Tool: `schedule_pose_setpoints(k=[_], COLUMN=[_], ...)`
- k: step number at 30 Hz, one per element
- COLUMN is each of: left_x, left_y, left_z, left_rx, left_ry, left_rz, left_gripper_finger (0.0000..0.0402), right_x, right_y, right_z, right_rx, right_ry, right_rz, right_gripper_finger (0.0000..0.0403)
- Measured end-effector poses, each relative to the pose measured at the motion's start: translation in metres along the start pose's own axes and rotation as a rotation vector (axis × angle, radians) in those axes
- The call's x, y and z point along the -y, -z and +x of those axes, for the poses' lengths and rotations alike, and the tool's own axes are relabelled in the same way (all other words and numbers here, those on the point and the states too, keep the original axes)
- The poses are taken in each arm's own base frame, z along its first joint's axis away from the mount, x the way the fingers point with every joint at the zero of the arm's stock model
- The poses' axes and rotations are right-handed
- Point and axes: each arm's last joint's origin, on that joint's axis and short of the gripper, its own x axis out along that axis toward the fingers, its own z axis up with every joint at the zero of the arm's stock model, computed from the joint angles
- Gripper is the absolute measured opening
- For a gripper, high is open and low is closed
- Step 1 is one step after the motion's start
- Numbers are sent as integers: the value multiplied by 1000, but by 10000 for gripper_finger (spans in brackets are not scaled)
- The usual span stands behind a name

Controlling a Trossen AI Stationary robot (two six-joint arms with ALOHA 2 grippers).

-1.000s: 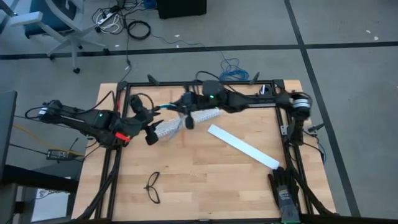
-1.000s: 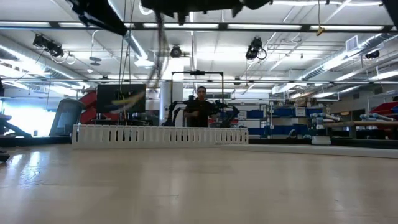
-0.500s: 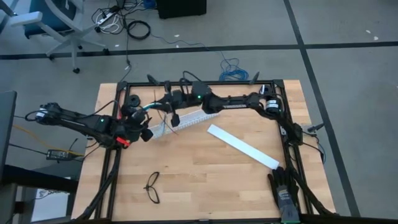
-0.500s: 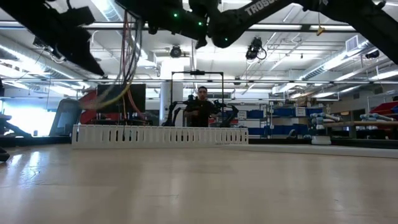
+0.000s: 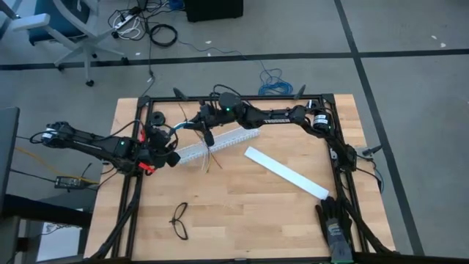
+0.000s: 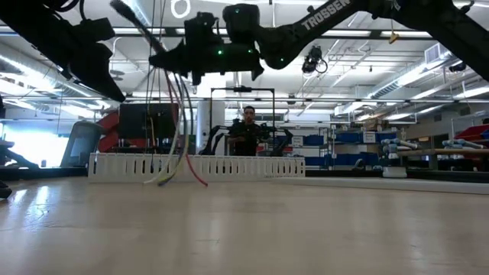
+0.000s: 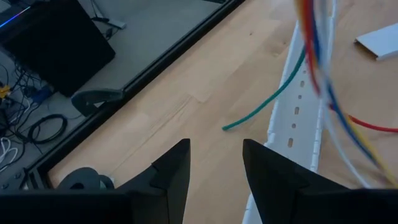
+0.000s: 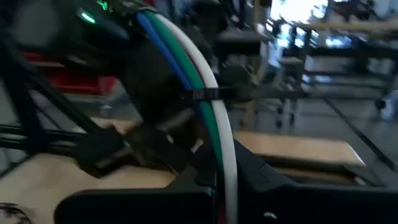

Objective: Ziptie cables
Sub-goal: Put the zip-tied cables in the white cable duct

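The cables (image 6: 177,130), thin white, blue, green, orange and yellow wires, hang from my right gripper (image 5: 204,125), which is shut on them over the table's far left part. A dark ziptie band (image 8: 206,94) circles the bundle just beyond the fingers. The wires' loose ends (image 5: 210,163) reach down to the table beside a white slotted duct (image 5: 216,141). My left gripper (image 5: 167,154) stands open with nothing between its fingers, just left of the hanging wires (image 7: 317,68). My right gripper pinches the wire bundle (image 8: 219,158) between its two fingers, a little short of the ziptie band. The fingers (image 8: 186,186) lie level, coming from the table's right side, across the bundle. The wires (image 6: 182,153) hang slack below, their ends spread at the table.
A wide flat white strip (image 5: 286,172) lies slantwise at the table's middle right. Black glasses (image 5: 180,220) lie near the front left, a black glove (image 5: 333,224) at the front right corner. A dark roll (image 7: 78,182) sits by the far left frame.
My right gripper has gone down and toward the table's far left with the cables. They now hang lower, with their loose ends down at the table by the duct. My left gripper has sunk and drawn back a little toward the left edge.
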Motion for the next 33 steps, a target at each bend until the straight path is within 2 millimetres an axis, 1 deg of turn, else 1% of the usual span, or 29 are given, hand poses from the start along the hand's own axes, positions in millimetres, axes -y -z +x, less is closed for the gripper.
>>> schedule_pose_setpoints(k=[5, 7, 8, 10, 12, 14, 17, 21, 22, 24, 26, 27, 29, 31, 33], left_x=[0, 0, 0, -1, -1, -2, -2, -2, -2, -2, -2, -1, -1, 0, 2], left_y=[0, 1, 1, 2, 3, 3, 4, 4, 4, 4, 3, 3, 2, 1, 0], left_z=[0, 0, 0, 0, 0, 0, 0, 0, 0, 0, 0, 0, 0, 0, 0], left_rx=[-3, -10, -12, -20, -26, -30, -37, -39, -38, -36, -34, -32, -25, -17, -15], left_ry=[1, 5, 5, 1, -3, -6, -6, -5, -4, -3, -1, 1, 6, 13, 34], left_rz=[2, 6, 4, -5, -12, -21, -21, -36, -37, -40, -43, -47, -56, -70, -87], left_gripper_finger=[158, 158, 158, 158, 158, 158, 158, 158, 158, 158, 158, 158, 158, 158, 158], right_x=[3, 2, 2, -2, -8, -12, -20, -34, -37, -41, -43, -42, -38, -32, -30], right_y=[20, 20, 14, -5, -30, -53, -80, -119, -126, -131, -128, -125, -109, -74, -32], right_z=[-3, -6, -9, -16, -28, -44, -74, -126, -139, -157, -167, -168, -160, -142, -123], right_rx=[-195, -246, -254, -274, -305, -382, -543, -751, -810, -914, -998, -1019, -1015, -1019, -1026], right_ry=[80, 108, 121, 151, 206, 290, 411, 643, 698, 776, 790, 771, 679, 560, 470], right_rz=[-3, -36, -67, -130, -196, -260, -327, -374, -386, -397, -384, -363, -303, -249, -221], right_gripper_finger=[7, 7, 7, 7, 7, 7, 7, 7, 7, 7, 7, 7, 7, 7, 7])
